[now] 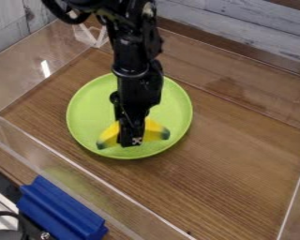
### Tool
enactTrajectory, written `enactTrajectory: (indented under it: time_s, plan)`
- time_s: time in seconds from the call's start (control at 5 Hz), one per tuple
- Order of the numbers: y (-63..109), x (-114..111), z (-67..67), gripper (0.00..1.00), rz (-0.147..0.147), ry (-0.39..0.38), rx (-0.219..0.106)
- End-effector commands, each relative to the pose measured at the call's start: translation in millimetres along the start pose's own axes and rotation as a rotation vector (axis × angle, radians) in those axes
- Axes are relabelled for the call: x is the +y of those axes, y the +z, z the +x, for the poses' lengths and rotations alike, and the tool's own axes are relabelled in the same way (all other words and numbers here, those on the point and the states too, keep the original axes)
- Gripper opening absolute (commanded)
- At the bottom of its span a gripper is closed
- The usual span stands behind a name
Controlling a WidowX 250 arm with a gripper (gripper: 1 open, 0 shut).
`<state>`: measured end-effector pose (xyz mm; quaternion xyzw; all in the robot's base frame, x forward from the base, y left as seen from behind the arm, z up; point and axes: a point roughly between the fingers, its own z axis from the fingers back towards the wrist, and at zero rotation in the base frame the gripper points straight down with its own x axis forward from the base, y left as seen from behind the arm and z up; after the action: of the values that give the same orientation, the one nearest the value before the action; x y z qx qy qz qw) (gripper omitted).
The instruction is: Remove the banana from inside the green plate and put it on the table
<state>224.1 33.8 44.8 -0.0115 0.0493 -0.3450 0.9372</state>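
Yellow plastic, smooth, curved, dark at the tips: the banana (119, 138), one item. Location: inside the green plate (90, 103), toward the near rim. Its two ends show to either side of the arm's tool, while its middle is covered by the fingers. Whether it rests on the plate floor or hangs just clear of it cannot be told from this angle.

Gripper (131, 139): black, pointing straight down over the middle of the banana, fingers drawn together and clamped across the fruit's narrow body. No gap shows between fingers and banana.

Green plate: lime plastic, round, shallow raised rim, plain. It sits flat toward the middle-left of the table (234, 159) and holds nothing besides the banana.

Table: brown wood grain with darker streaks, walled in clear acrylic. Broad bare stretches lie to the right of the plate and in front of it.

Blue block (59, 214): lower-left corner, well apart from the plate and outside the near wall as far as can be judged.

Step in hand, by judgement: grasp made, lift beginning; the banana has not yet left the plate.

Next move calls for: raising the banana high enough to clear the rim, carrying it sideways over bare wood, lowering, then parting the fingers.

Cautions: the smooth curved plastic may swivel or slip in a narrow pinch, and a low carry could catch the rim and drag the plate.
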Motion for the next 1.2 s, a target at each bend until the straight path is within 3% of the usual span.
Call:
enactTrajectory:
  time_s: [0.0, 1.0]
  plan:
    - [23.6, 6.3, 4.9, 0.0, 0.058, 0.007, -0.036]
    - [55.7, -1.4, 9.6, 0.0, 0.063, 0.06, -0.041]
